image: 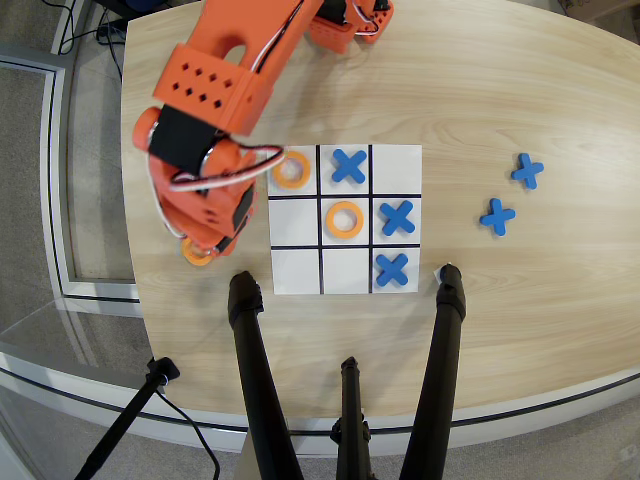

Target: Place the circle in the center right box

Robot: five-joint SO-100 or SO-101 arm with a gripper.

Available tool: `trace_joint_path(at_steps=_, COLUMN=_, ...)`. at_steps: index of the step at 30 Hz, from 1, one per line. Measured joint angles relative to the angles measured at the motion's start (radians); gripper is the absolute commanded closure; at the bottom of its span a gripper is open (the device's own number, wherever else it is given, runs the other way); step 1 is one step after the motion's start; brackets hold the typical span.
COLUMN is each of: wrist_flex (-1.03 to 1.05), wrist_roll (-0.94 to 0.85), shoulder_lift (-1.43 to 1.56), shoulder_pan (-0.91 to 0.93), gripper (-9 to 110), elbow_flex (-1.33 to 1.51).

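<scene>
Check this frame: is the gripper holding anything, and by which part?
It cannot be told. The arm's body hides the gripper in the overhead view. An orange ring peeks out beneath it, off the board.

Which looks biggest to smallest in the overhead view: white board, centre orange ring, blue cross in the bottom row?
1. White board, by far the largest.
2. and 3. Centre orange ring and bottom-row blue cross look about alike, each nearly filling its cell; not ranked.

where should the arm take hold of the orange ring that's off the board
Pinch the rim of the orange ring from straight above, one finger in its hole, one outside: it is flat, too thin for a side grip. The end effector partly hides it.
</scene>
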Motion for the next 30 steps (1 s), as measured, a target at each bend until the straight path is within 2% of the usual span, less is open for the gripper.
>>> trace_joint_path(at_steps=8, wrist_flex=0.025, wrist_roll=0.000, shoulder_lift=-0.219, shoulder_pan=0.067, gripper=92, elbow_flex=-0.281)
trace_joint_path(at_steps=21, wrist_flex=0.025, wrist_roll=-0.002, shoulder_lift=-0.456, shoulder_pan=0.127, gripper=92, elbow_flex=-0.532)
trace_joint_path(at_steps=26, wrist_flex=0.101, wrist_roll=-0.083, shoulder_lift=-0.472, shoulder_pan=0.153, gripper=92, elbow_flex=-0.545)
trace_joint_path(at_steps=30, wrist_flex=0.181, wrist_roll=-0.149, shoulder_lift=-0.448, shoulder_pan=0.147, gripper=92, elbow_flex=-0.445)
